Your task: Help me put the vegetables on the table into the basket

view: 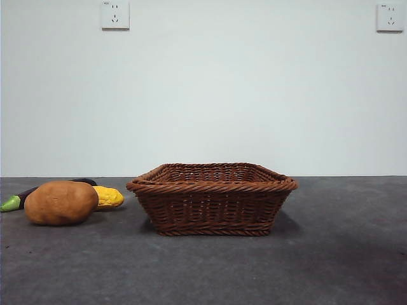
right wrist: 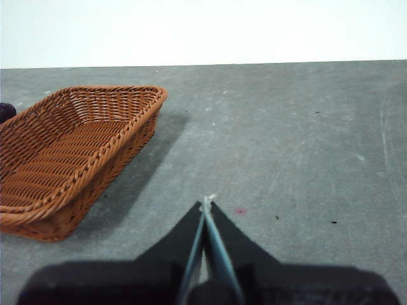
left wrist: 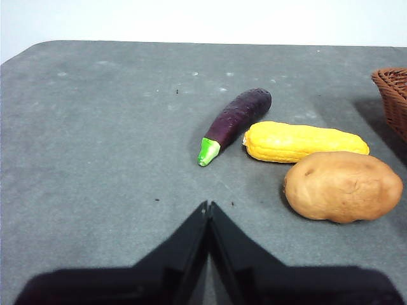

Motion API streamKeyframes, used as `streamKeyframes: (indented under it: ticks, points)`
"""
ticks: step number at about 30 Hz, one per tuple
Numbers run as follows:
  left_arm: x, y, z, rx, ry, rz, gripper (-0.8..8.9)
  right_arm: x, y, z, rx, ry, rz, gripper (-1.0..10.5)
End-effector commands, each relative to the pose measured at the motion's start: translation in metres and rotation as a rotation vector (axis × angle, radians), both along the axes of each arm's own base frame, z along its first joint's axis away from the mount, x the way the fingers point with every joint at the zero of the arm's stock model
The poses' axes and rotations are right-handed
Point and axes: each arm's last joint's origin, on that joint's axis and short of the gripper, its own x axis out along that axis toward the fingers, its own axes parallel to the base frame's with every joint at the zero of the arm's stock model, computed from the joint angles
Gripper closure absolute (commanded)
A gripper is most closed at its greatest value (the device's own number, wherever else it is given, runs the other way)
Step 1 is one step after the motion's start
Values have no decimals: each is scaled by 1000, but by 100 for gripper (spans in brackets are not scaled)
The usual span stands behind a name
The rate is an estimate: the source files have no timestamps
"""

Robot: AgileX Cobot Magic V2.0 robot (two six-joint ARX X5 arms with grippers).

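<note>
Both pairs of fingers are pressed together on nothing: the left gripper [left wrist: 208,206] has its jaws meeting at a point above bare table, and the right gripper [right wrist: 206,202] looks the same, though a pale sliver between its jaws makes it hard to say whether the tips fully touch. None of the task is done as far as the pictures show. The potato [view: 61,203], the corn cob [view: 109,197] and the eggplant [view: 19,197] all lie on the table [view: 331,254], clustered just beside one another and off to one side of the basket [view: 212,198], whose woven floor is bare in the right wrist view. All three still have to be lifted over the braided rim, and the left gripper, nearest the cluster, seems the likely one to start. The front view hides most of the eggplant and half the corn cob behind the potato, and shows neither arm at all. The left wrist view lays the three out plainly: eggplant farthest, corn cob in the middle, potato nearest, with only a corner of the basket at the edge. The right wrist view alone looks down into the basket, and catches only a dark scrap beyond its far corner, probably the eggplant.
</note>
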Motion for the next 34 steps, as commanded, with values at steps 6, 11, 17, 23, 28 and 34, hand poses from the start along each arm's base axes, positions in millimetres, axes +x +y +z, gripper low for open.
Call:
streamKeyframes:
  ticks: [6,11,17,23,28,34]
  points:
    - [1,0,-2,4,-4,1,814,1,0,-2,11,-7,3,945]
    - [1,0,-2,-12,-5,-3,814,1,0,-1,24,-18,1,946]
    - [-2,-2,13,-89,-18,-56,820,0,0,11,143,-32,-14,956]
    - [-9,-3,47,-142,-17,-84,820,-7,0,44,204,-72,-16,956]
    - [-12,-5,84,-183,-14,-129,820,-13,1,79,229,-51,-19,956]
    - [-12,-7,126,-163,65,-205,820,-18,1,121,178,98,-1,956]
